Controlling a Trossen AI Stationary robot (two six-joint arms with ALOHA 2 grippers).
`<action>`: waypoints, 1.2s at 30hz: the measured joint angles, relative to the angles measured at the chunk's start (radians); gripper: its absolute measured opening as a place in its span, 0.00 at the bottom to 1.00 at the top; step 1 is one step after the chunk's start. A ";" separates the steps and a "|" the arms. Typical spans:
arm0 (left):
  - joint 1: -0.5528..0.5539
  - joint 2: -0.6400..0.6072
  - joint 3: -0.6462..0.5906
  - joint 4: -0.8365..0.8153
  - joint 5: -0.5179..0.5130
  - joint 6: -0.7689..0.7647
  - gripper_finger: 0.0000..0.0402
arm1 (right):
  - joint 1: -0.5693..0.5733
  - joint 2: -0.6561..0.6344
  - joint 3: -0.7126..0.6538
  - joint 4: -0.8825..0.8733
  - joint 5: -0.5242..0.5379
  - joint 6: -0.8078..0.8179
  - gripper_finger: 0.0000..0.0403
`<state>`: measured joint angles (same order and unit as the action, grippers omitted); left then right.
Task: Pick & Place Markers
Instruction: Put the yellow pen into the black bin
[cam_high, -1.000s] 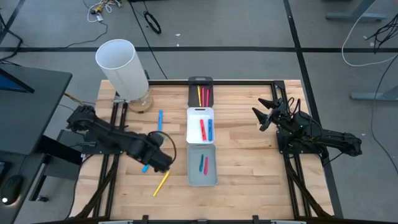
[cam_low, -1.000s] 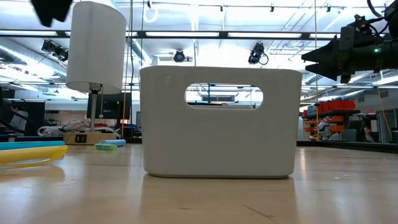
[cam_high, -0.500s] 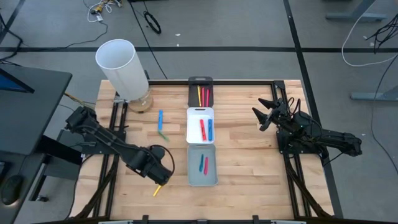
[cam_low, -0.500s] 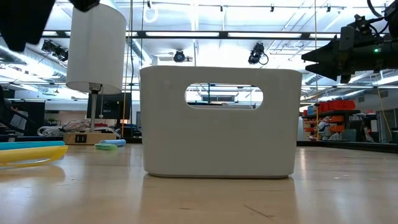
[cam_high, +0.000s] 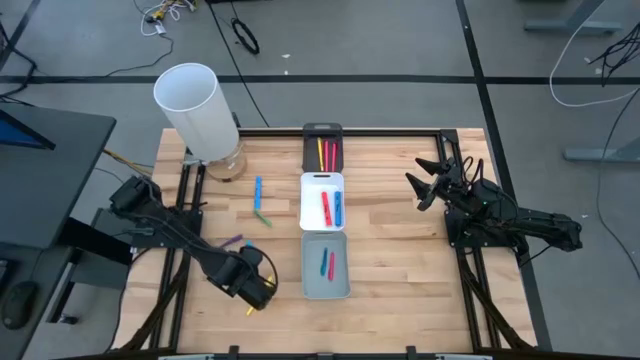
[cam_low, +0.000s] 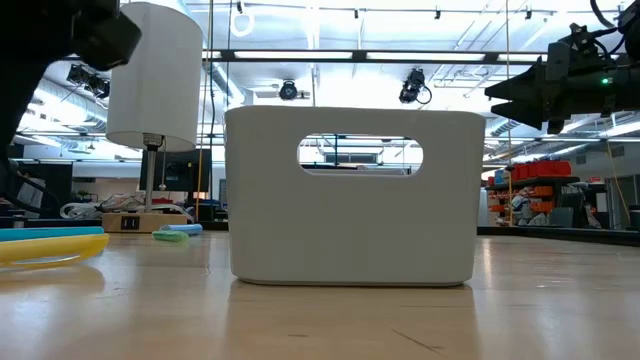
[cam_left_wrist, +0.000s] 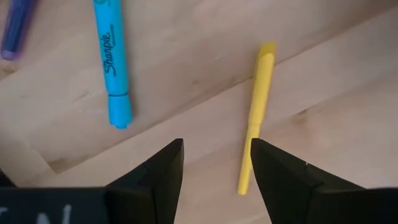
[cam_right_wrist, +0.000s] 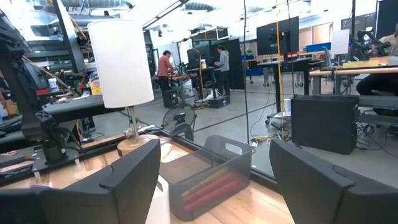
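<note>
Filling the middle and lower part of the high view, pale wooden-plank table (cam_high: 400, 260). Standing at the far left corner, well beyond the left claw, tall white cylinder (cam_high: 196, 110) on a round wooden base. Lined up along the table's middle, to the right of the left claw: dark mesh tray (cam_high: 322, 150) with yellow and red markers, white plastic tray (cam_high: 322, 203) with a red and a blue marker, grey plastic tray (cam_high: 325, 266) with a blue and a red marker. Hovering low over the near left boards, left gripper (cam_left_wrist: 214, 163), fingers apart and empty. Lying just ahead of those fingertips, slender yellow marker (cam_left_wrist: 255, 116); beside it, apart, light-blue Sharpie marker (cam_left_wrist: 114, 63); farther off, purple marker (cam_high: 232, 241). Held raised at the table's right edge, right gripper (cam_high: 428, 183), fingers spread, empty.
</note>
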<state>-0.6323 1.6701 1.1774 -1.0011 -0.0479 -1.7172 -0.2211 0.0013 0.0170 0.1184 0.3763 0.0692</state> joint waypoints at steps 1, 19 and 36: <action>-0.001 0.013 0.000 0.008 0.000 0.000 0.48 | 0.000 0.000 0.000 0.000 0.000 0.000 0.75; -0.023 0.196 0.000 0.182 0.048 0.000 0.48 | 0.000 0.000 0.000 0.000 0.000 0.000 0.75; -0.022 0.234 0.004 0.240 0.068 0.000 0.32 | 0.000 0.000 0.000 0.000 0.000 0.000 0.75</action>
<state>-0.6548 1.9041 1.1816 -0.7608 0.0200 -1.7168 -0.2211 0.0013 0.0170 0.1181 0.3763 0.0693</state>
